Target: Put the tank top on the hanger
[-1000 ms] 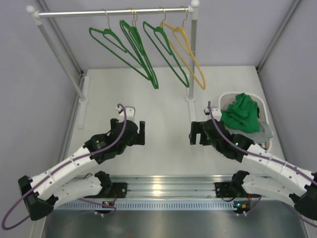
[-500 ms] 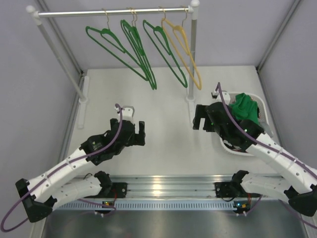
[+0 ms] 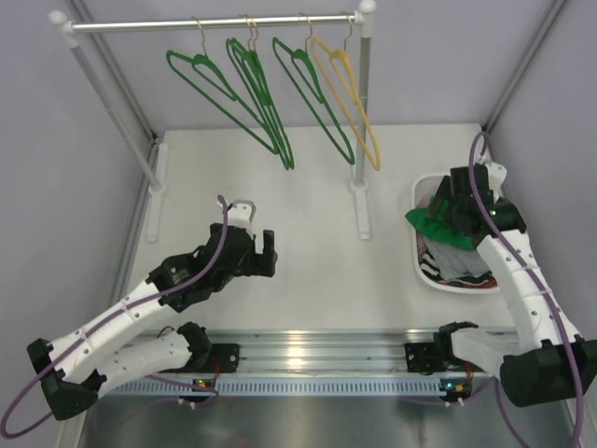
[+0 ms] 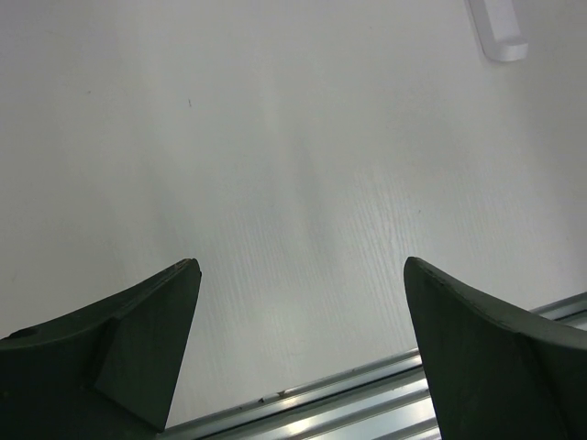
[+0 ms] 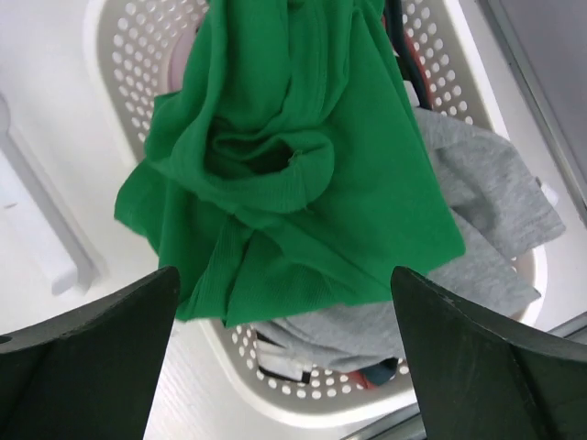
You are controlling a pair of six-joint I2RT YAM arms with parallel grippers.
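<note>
The light is bright and even, and shadows are soft. The white table (image 4: 303,165) ahead of the left claw (image 4: 301,266) glows pale, and the metal rail (image 4: 348,408) under it shines. The dark fingers (image 5: 83,367) of the right claw (image 5: 284,273) look a bit blurry; the tank top (image 5: 293,183) between them looks sharp.

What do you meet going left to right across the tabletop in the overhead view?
The left gripper → rack post foot → white basket. The tank top overlaps the basket, so it is left unordered.
</note>
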